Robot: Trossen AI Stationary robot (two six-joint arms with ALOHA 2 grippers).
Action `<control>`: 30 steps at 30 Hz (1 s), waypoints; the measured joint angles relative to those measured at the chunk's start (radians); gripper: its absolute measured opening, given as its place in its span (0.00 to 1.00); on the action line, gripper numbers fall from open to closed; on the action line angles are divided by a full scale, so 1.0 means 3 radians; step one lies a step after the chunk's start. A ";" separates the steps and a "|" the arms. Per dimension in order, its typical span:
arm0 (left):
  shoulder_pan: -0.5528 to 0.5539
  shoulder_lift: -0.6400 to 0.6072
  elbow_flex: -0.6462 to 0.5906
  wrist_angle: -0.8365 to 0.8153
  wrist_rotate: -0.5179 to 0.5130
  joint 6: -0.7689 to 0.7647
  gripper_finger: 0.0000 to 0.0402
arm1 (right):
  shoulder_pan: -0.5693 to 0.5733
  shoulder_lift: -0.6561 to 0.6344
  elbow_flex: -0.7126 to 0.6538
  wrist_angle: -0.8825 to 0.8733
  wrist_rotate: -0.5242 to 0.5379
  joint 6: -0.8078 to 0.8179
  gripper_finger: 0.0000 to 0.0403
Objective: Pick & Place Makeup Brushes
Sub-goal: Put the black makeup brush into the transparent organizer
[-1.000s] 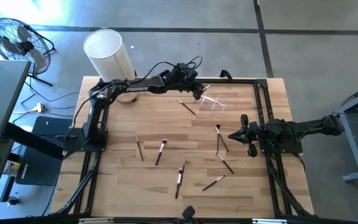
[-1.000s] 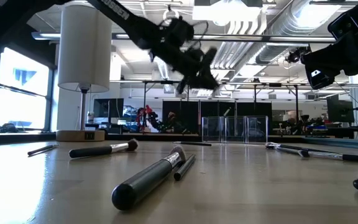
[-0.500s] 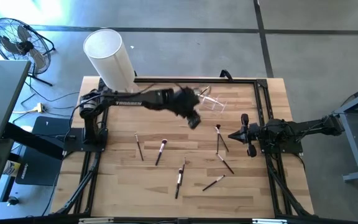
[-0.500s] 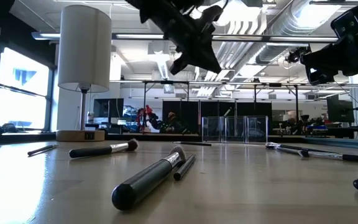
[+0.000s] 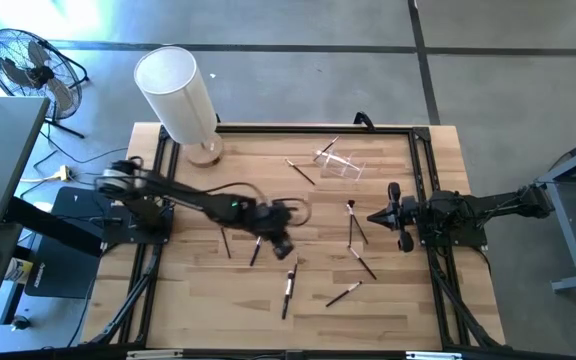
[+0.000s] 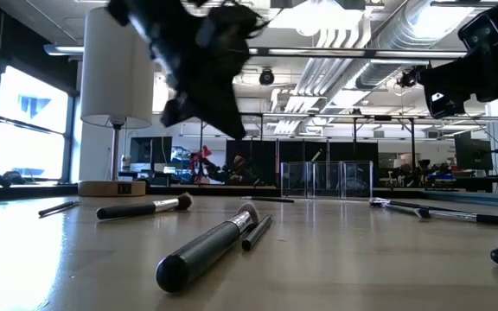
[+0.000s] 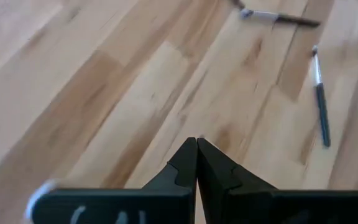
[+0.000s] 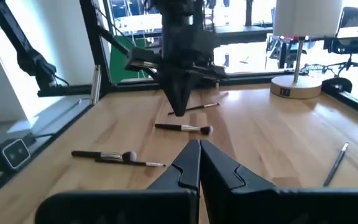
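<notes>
The left gripper (image 5: pixel 284 243) hangs over the middle of the table (image 5: pixel 248 185), its two fingers (image 7: pixel 188 163) pressed tip to tip with nothing between them. In its own wrist view the closed tips point down at bare wood, and from the low camera the gripper (image 6: pixel 204 104) is clearly above the tabletop, touching no brush.

The right gripper (image 5: pixel 374 216) waits at the 3 o'clock edge of the table, also fully closed and empty; its wrist view shows the fingers (image 8: pixel 189 163) meeting at a point.

The makeup brushes lie scattered flat on the wood. Just at 9 o'clock of the left gripper is a brush with a pale tip (image 5: pixel 259 243), partly hidden by the arm, and farther toward 9 o'clock a thin dark brush (image 5: pixel 224 237). At 6 o'clock of the gripper lies a longer brush (image 5: pixel 289 284), with another (image 5: pixel 344 292) at about 4 o'clock near the front edge. Between the two grippers, two brushes cross near their upper ends (image 5: pixel 353 222), and one more (image 5: pixel 362 262) lies just below them. Toward 12 o'clock a single brush (image 5: pixel 301 172) rests beside a clear box (image 5: pixel 342 165), in which another brush (image 5: pixel 327 149) stands tilted.

A white lamp (image 5: pixel 176 93) stands at the table's 11 o'clock corner.
</notes>
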 joint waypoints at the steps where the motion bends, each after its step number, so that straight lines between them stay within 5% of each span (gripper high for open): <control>1: -0.0039 -0.0112 -0.0167 0.0154 -0.0072 -0.0074 0.00 | 0.0000 -0.0002 0.0000 0.0004 -0.0007 0.0056 0.00; 7: -0.0226 -0.0987 -0.1085 0.0372 -0.0088 -0.0096 0.00 | -0.0006 0.0063 0.0000 0.0123 0.0117 0.0864 0.00; 12: -0.0282 -0.1523 -0.1497 0.0262 -0.0061 0.0150 0.00 | 0.0014 0.0381 0.0200 0.0055 0.0370 0.0815 0.00; 18: -0.0254 -0.1837 -0.1578 0.0010 -0.0089 0.0604 0.00 | 0.0038 0.1450 0.1037 -0.0359 0.1038 0.0639 0.00; 22: -0.0254 -0.2075 -0.1582 -0.0126 -0.0201 0.0896 0.00 | -0.0008 0.2267 0.1771 -0.1097 0.1382 0.1070 0.00; 30: -0.0253 -0.2481 -0.1582 -0.0193 -0.0281 0.1282 0.00 | -0.0322 0.3779 0.2967 -0.2512 0.1101 0.2090 0.02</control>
